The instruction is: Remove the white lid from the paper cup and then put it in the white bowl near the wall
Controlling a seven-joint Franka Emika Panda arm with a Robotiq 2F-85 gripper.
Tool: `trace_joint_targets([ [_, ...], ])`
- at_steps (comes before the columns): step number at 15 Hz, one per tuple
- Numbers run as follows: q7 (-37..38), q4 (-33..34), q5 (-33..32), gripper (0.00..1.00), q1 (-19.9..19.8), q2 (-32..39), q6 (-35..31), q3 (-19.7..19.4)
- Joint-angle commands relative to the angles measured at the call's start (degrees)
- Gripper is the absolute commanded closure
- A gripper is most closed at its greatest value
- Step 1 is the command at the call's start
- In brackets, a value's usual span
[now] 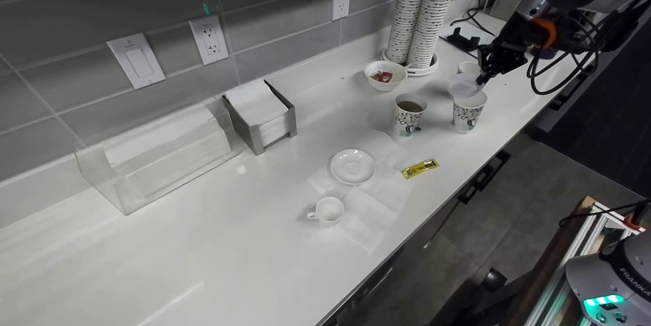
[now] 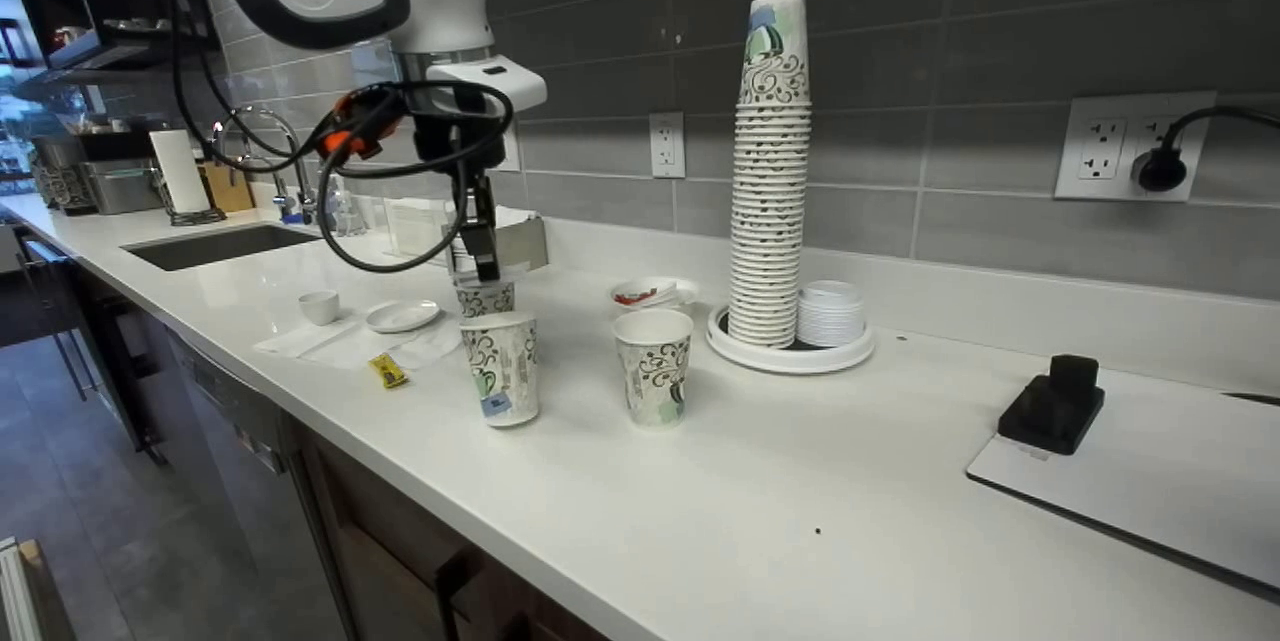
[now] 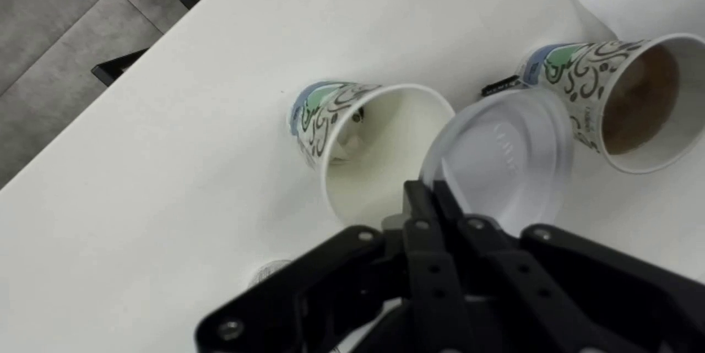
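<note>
My gripper [image 3: 431, 188] is shut on the edge of the white lid [image 3: 504, 149], a translucent round disc held tilted in the air. In an exterior view the lid [image 1: 462, 85] hangs just above and behind the open paper cup [image 1: 467, 116], apart from its mouth. The patterned paper cup stands upright and uncovered; in the wrist view its mouth [image 3: 388, 149] faces me, with something pale at the bottom. The white bowl [image 1: 384, 86] with red packets stands by the wall, before the tall cup stacks; it also shows in an exterior view [image 2: 682, 292]. The bowl is out of the wrist view.
A cup with brown drink [image 1: 407, 115] stands between paper cup and saucer [image 1: 353, 167]. Another cup [image 2: 655, 366] stands near the tall cup stack [image 2: 770, 191]. A tiny cup [image 1: 329, 210] and yellow packet [image 1: 419, 168] lie nearer the counter's front edge.
</note>
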State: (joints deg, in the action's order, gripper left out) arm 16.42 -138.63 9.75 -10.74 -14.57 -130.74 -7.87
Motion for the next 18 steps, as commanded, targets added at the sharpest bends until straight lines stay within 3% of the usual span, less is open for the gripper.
trace_joint_targets([
  [1, 4.57, 0.72, 4.65, 0.99, 0.55, -0.29, -3.92, 0.30],
  [3, 5.16, 1.61, 9.90, 0.99, 0.98, -0.41, -4.10, -0.60],
  [4, 3.80, 0.58, 5.75, 0.96, 0.20, -0.15, -3.69, 0.12],
  [7, 4.26, 1.35, 8.19, 0.96, 0.24, -0.17, -3.73, -0.14],
  [9, 10.87, 3.87, 10.18, 0.99, 0.27, 4.70, -9.17, 0.81],
  [12, 15.04, 8.38, 15.41, 0.99, 1.43, 11.31, -16.90, 0.71],
  [15, 17.29, 14.86, 18.01, 0.99, 2.44, 18.17, -19.49, 0.90],
  [18, 21.29, 22.05, 15.50, 0.99, 3.58, 25.22, -19.40, 1.34],
])
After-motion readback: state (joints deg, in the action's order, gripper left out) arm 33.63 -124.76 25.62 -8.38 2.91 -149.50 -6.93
